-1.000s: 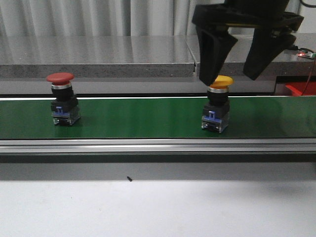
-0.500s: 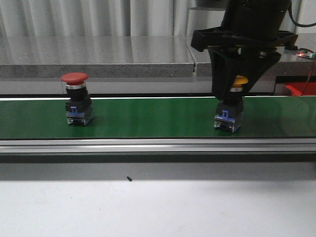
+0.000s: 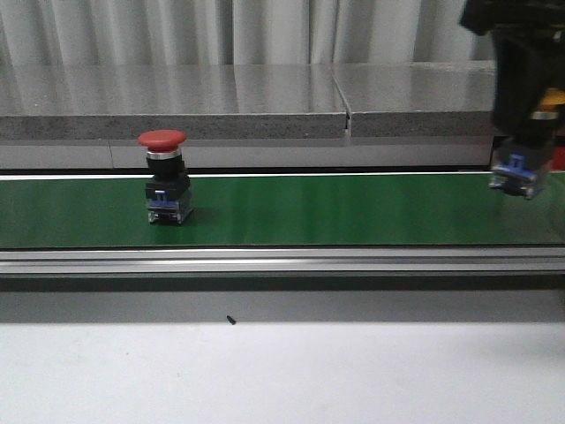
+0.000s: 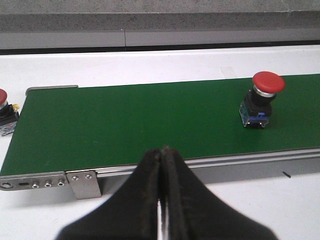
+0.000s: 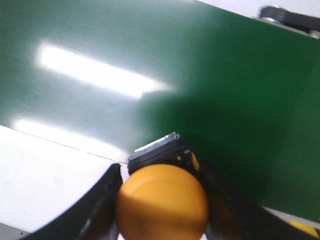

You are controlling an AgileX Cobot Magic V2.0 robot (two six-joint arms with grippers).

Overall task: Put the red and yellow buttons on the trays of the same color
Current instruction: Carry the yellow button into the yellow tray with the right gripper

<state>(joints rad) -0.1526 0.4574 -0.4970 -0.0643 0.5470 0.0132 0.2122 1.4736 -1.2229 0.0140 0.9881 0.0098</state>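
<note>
Green flat conveyor belt [image 3: 335, 210] runs left to right across the front view, with a silver aluminium side rail [image 3: 282, 261] along its near edge. It sits on a white matte desk [image 3: 282, 371]; a small dark speck [image 3: 230, 320] lies on the desk just in front of the rail. Behind the belt is a grey speckled stone-look ledge [image 3: 177, 102], split by a vertical seam, and behind that a pale pleated curtain [image 3: 177, 31].

Red mushroom-head push button with black body and blue base [image 3: 166, 177] stands upright on the belt, left of centre, untouched.

Right pincer [image 3: 527, 124], at the far right edge of the front view, is clamped on the yellow mushroom-head push button with black body [image 5: 162, 202]. In the right wrist view the black fingers [image 5: 102, 200] sit against both sides of the yellow cap. The button's blue base hangs above the belt surface, so it's lifted clear.

Left pincer [image 4: 161, 197] has its black fingers pressed together, holding nothing, on the near side of the belt end. Left wrist view also shows a second red-capped button [image 4: 5, 112] on the white desk just past the belt end, partly cut off by the frame. Trays only partly in view.
</note>
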